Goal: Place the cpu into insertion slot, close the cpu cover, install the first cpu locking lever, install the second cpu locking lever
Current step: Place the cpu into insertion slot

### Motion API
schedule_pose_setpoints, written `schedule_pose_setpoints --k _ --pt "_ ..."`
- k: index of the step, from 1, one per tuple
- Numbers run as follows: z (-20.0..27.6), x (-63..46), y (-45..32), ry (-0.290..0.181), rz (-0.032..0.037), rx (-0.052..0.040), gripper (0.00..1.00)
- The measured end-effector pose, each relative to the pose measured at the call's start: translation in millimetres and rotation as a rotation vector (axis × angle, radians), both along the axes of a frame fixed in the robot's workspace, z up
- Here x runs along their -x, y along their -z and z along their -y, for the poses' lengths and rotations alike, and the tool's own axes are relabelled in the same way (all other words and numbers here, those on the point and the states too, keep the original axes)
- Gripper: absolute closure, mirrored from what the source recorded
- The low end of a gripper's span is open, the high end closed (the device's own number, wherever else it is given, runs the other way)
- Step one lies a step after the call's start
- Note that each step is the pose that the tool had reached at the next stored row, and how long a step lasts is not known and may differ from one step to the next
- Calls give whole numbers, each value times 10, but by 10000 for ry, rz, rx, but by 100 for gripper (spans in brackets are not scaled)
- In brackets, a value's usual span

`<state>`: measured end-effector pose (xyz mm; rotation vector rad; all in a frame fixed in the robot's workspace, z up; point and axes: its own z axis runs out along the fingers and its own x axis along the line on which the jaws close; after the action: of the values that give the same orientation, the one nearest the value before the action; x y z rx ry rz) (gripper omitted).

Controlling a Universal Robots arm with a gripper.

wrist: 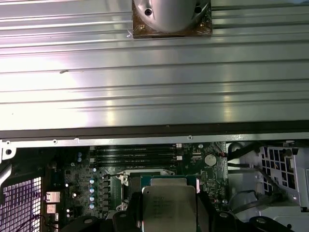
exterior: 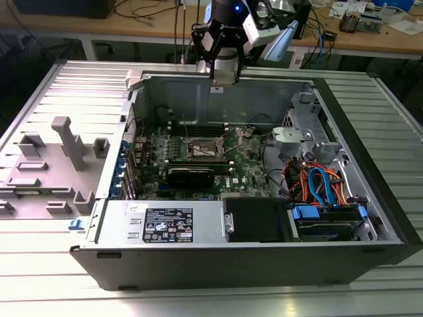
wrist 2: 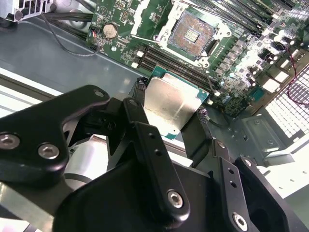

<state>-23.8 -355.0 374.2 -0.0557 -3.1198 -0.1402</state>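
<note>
Cpu (wrist 2: 175, 105) is clamped flat by two edges between our gripper (wrist 2: 172, 100) fingers, so its underside is free. We hold it high over the motherboard (wrist 2: 124, 15), near the empty insertion slot (wrist 2: 192, 33).

the gripper (exterior: 217, 83) hangs just above the back wall of the open computer case (exterior: 198, 102), pinching the small cpu (exterior: 216, 88). well below it, the insertion slot (exterior: 203, 149) sits on the green board (exterior: 250, 169).

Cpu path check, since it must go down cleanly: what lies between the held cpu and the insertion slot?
In the second wrist view, long black memory slots run between the cpu and the insertion slot.
</note>
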Motion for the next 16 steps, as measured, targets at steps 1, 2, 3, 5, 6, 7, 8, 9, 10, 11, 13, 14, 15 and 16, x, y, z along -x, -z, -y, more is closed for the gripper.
schedule_pose_setpoints --k 1,2,3,5,6,7,8,9,10,11,13,14,15,16 --pt "0 0 0 0 0 0 45" --pt "1 0 0 0 0 0 45" --pt "1 0 0 0 0 0 45" --pt "1 0 0 0 0 0 45" --pt "2 0 0 0 0 0 45" --pt "2 0 0 0 0 0 45" --pt "2 0 0 0 0 1 45" --pt "5 1 0 0 1 0 45" --pt "6 1 0 0 0 0 45" --pt "9 2 0 17 1 0 45" --pt "9 1 3 381 0 2 45" --pt "9 2 4 499 0 2 45" --pt "9 2 5 541 -1 1 45" --pt "9 2 5 542 0 0 45"
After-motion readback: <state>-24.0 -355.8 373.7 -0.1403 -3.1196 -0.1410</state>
